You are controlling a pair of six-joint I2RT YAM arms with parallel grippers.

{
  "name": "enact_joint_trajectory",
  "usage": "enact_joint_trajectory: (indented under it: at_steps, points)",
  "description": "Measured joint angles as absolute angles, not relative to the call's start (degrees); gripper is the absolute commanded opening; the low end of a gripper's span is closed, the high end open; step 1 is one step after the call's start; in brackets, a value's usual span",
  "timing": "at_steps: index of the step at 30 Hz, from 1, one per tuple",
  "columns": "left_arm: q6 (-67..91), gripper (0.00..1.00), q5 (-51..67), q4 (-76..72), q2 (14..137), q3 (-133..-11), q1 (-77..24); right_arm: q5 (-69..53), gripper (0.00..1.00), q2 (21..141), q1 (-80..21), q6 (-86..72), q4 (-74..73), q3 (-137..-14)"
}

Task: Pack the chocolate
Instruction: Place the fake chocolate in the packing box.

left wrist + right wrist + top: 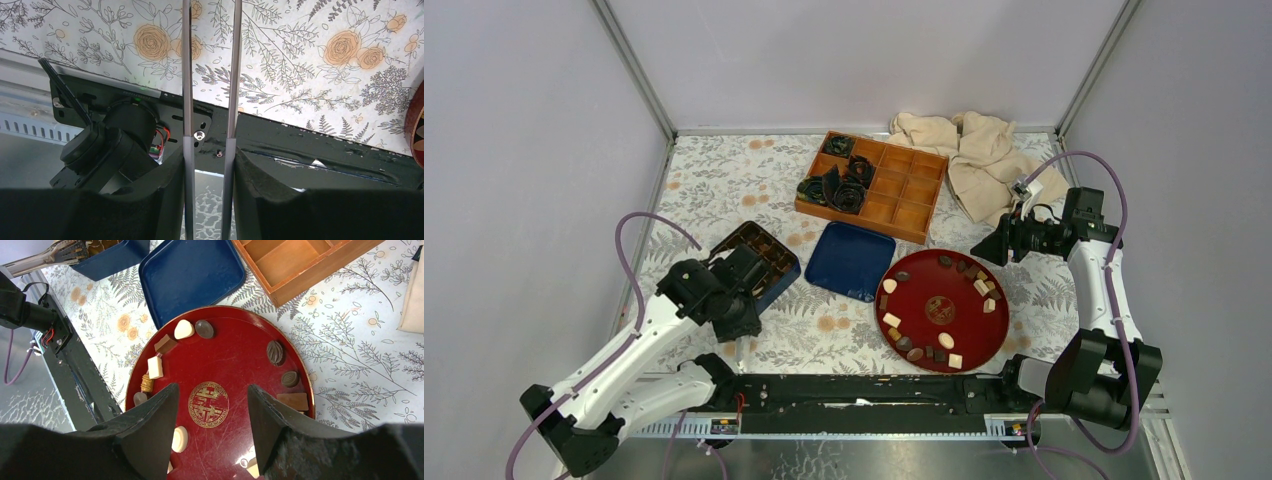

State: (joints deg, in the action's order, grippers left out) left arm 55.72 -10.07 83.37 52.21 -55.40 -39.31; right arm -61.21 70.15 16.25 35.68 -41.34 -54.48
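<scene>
- Top external view gives you the counter point(724, 190), covered by a floral-print sheet, with both arms bolted at its near edge.
- At the far right you have a crumpled beige cloth point(979, 150), just beside an orange wooden compartment tray point(904, 195).
- Your round red lacquer plate point(964, 325) sits near the right arm's base.
- A flat dark-blue square tray point(851, 260) lies just left of the plate in that view.
- Further left is a dark-blue box with a brown divided insert point(774, 255).
- Your right pincer point(211, 386) hovers over the plate with its jaws wide and nothing between them.
- Your left pincer point(209, 165) is clamped on thin metal tongs point(187, 75), whose tips reach over the blue box.
- Black crumpled paper cups point(839, 185) fill the wooden tray's left cells.
- The chocolate point(891, 320), small dark, mid-brown and cream pieces, lies in a ring just inside the plate's rim.
</scene>
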Motion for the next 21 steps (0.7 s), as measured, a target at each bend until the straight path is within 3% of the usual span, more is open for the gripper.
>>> enact_joint_trajectory:
  at_steps: [21]
  points:
    - [57.0,0.48,-10.0,83.4,50.8,-53.8,-39.3,-62.2,0.60,70.5,16.3,35.7,-41.5,-54.5]
